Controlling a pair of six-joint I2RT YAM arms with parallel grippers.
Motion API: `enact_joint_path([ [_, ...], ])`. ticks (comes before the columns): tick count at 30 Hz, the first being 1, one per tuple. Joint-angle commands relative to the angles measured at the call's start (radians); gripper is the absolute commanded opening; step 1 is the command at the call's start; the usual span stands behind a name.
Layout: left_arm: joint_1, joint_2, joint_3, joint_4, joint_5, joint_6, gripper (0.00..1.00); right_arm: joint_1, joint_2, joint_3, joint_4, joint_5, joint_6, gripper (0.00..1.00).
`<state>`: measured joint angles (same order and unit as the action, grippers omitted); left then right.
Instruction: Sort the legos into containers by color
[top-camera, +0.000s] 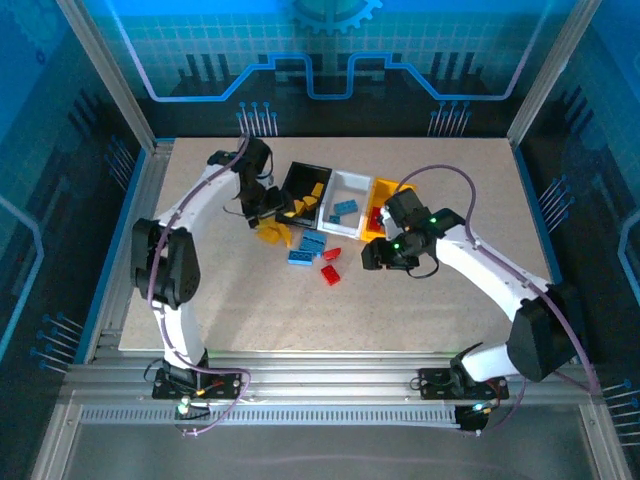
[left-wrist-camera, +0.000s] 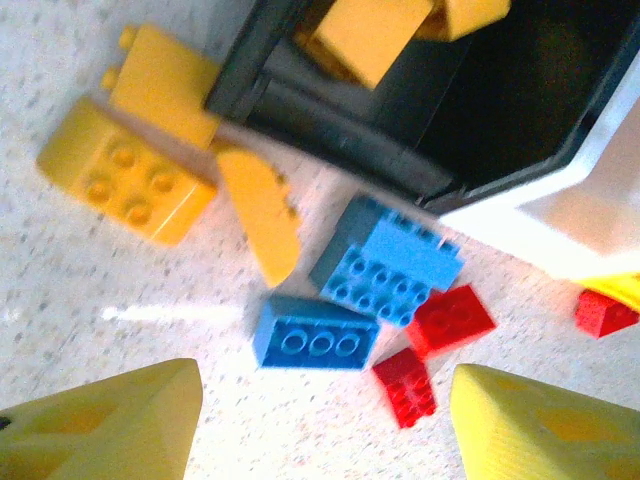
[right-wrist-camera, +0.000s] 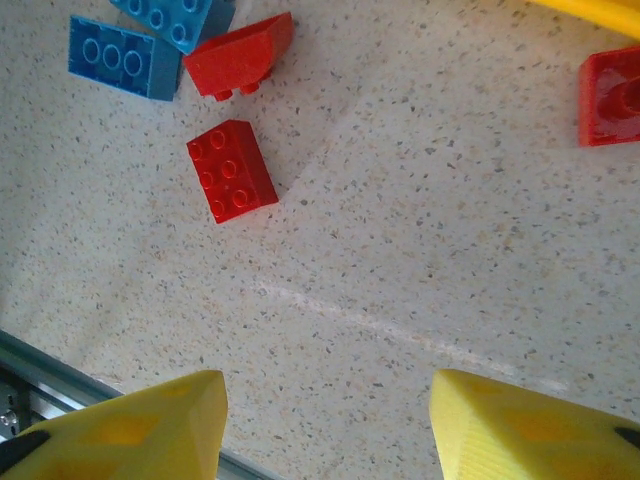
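Speckled pale tabletop (top-camera: 430, 310) carries everything. The left gripper (left-wrist-camera: 320, 425) hangs released, its yellow fingers apart with nothing between them, just at the near-left corner of the black rectangular plastic bin (top-camera: 300, 170). The right gripper (right-wrist-camera: 325, 430) is likewise spread and empty, well to that bin's right. The black bin holds yellow plastic bricks (top-camera: 308, 205). The white bin (top-camera: 352, 178) joined to it holds blue bricks (top-camera: 345, 209), and the yellow bin (top-camera: 386, 184) farther along shows a bit of red. Loose yellow bricks (left-wrist-camera: 125, 180), loose blue bricks (left-wrist-camera: 315, 340) and loose red bricks (left-wrist-camera: 452, 318) lie just before the black bin.
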<state>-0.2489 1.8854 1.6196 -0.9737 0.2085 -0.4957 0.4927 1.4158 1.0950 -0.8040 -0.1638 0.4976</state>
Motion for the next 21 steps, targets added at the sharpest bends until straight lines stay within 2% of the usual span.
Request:
enact_joint_path([
  [1,-0.032,-0.028,-0.087,0.037,-0.050,-0.016,0.67,0.024,0.027,0.041,0.014,-0.015,-0.007,0.58],
  [10,-0.082,0.049,-0.089,0.084,-0.067,-0.061,0.65,0.040,0.002,0.013,0.015,-0.005,0.005,0.57],
  [21,-0.087,0.165,-0.017,0.089,-0.135,-0.065,0.57,0.042,-0.076,-0.044,-0.004,0.019,0.025,0.57],
])
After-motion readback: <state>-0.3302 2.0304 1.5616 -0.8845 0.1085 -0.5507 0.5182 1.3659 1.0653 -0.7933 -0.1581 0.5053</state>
